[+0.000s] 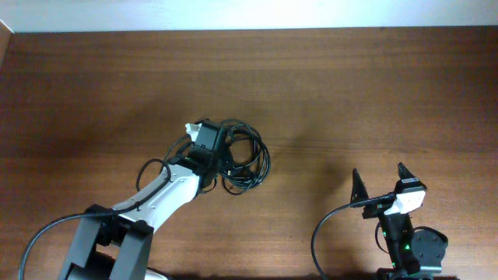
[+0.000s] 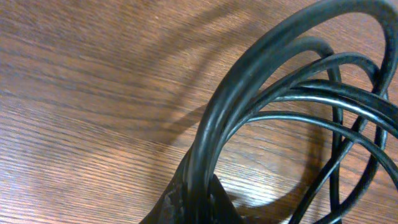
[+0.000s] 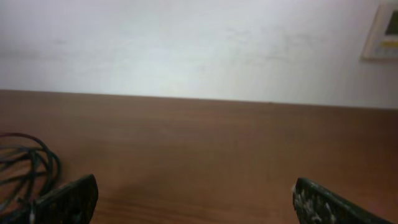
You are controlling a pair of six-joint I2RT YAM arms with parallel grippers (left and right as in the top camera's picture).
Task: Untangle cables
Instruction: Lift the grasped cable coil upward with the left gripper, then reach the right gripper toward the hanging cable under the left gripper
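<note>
One tangled bundle of cables point(image 1: 243, 158) lies on the brown wooden surface point(image 1: 373, 85), a little left of centre. How many separate cords make it up cannot be told. The left wrist view shows at least five black strands point(image 2: 292, 74) arching and crossing over one another, casting shadows on the wood. No plug ends can be made out.

There are two arms. The left arm point(image 1: 167, 194) reaches from the near-left corner up and to the right, its wrist over the left edge of the bundle. The left fingers point(image 2: 186, 208) are together, clamped on a thick group of strands at that edge. The arm's own thicker black wire point(image 1: 144, 173) loops beside it.

The right arm point(image 1: 405, 241) sits at the near-right edge, well apart from the bundle, with bare wood between them. The right fingers point(image 1: 357, 188) stand wide apart and hold nothing. Their camera looks along the surface to a white wall point(image 3: 186, 43) with one pale panel point(image 3: 382, 31) at its upper right. The bundle shows only at that view's left margin.
</note>
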